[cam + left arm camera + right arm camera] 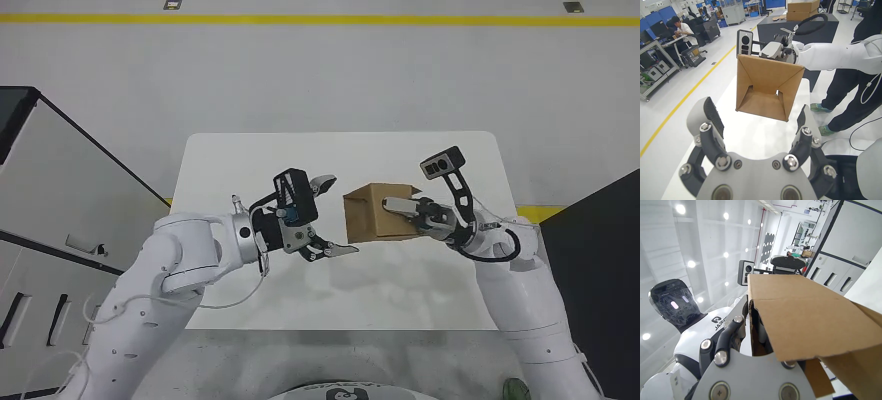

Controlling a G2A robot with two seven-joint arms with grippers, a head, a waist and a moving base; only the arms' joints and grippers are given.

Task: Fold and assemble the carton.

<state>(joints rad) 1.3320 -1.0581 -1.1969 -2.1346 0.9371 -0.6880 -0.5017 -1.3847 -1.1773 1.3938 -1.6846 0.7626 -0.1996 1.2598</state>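
My right claw is clenched on one wall of the carton, holding it over the table. My left claw gapes wide, facing its open end

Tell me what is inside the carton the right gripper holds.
The open end of the carton faces the left gripper: inside, only bare cardboard walls and folded-in flaps at the far end, no contents. The right gripper holds the far side; whatever lies behind those flaps is covered.
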